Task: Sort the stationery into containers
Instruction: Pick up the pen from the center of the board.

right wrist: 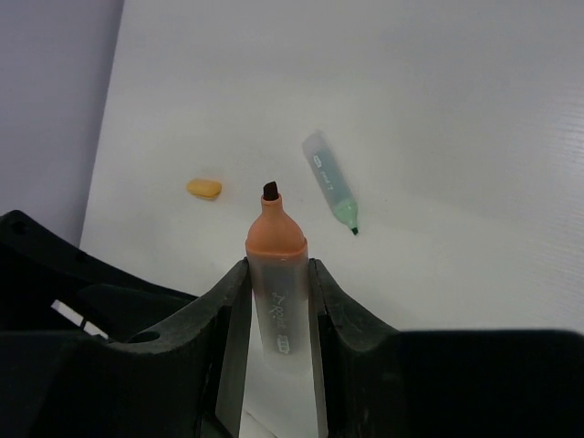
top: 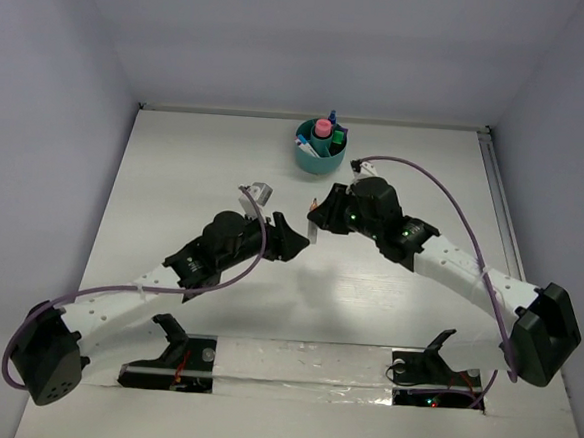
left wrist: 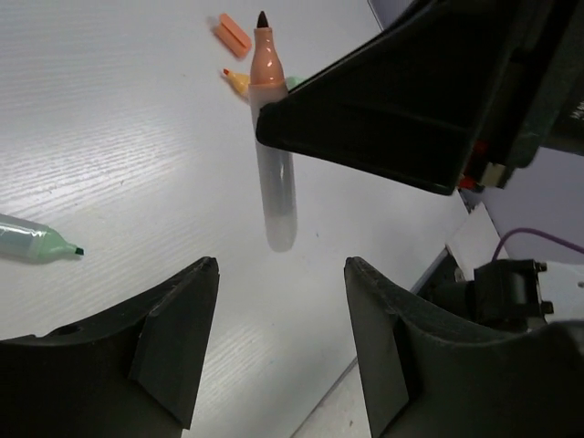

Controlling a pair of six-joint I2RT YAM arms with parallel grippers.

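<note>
My right gripper (top: 317, 224) (right wrist: 278, 266) is shut on an uncapped orange-tipped highlighter (right wrist: 276, 242) with a clear body and holds it above the table. The same highlighter (left wrist: 272, 137) shows in the left wrist view, gripped by the right fingers (left wrist: 383, 119). My left gripper (top: 292, 241) (left wrist: 281, 266) is open and empty, just below and in front of that highlighter. An uncapped green highlighter (right wrist: 331, 190) (left wrist: 35, 241) lies on the table. A yellow piece (right wrist: 203, 188) (left wrist: 236, 80) and an orange cap (left wrist: 234, 34) lie nearby. The teal cup (top: 314, 161) stands at the back, holding a pink-capped bottle (top: 322, 131) and other pens.
The two grippers meet close together over the table's middle. The left arm's black body (right wrist: 64, 283) fills the lower left of the right wrist view. A purple cable (top: 444, 195) loops off the right arm. Walls close the table at back and sides.
</note>
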